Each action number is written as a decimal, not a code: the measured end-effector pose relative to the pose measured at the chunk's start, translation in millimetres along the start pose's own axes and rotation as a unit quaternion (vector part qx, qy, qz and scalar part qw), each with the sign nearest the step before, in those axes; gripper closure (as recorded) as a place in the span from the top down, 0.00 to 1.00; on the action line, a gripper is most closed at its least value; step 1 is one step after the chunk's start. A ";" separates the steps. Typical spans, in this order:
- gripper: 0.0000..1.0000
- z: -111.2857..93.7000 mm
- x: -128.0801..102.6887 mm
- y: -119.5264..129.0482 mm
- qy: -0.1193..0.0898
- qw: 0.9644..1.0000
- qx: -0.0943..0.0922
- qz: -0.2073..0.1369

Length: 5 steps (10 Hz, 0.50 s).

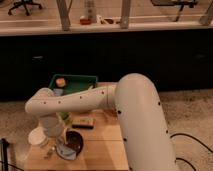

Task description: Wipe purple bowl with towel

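Note:
The dark purple bowl (74,143) sits on the wooden table (102,150) near its front left. A pale blue-white towel (64,150) lies at the bowl's left rim and front. My white arm (100,97) reaches left and bends down over the bowl. My gripper (59,139) hangs at the bowl's left edge, on the towel.
A green bin (75,84) with an orange item (60,81) stands at the table's back left. A white cup (36,137) stands left of the bowl. A dark flat packet (82,122) lies behind the bowl. Small objects (49,151) lie by the front left edge.

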 end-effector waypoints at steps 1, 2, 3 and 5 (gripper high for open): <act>0.00 2.3 -3.5 7.2 -0.004 1.000 -0.001 0.008; 0.00 3.6 -5.6 16.0 -0.005 1.000 -0.002 0.017; 0.00 4.1 -6.2 27.7 -0.005 0.999 0.000 0.033; 0.00 2.2 1.0 46.2 -0.003 0.998 0.004 0.060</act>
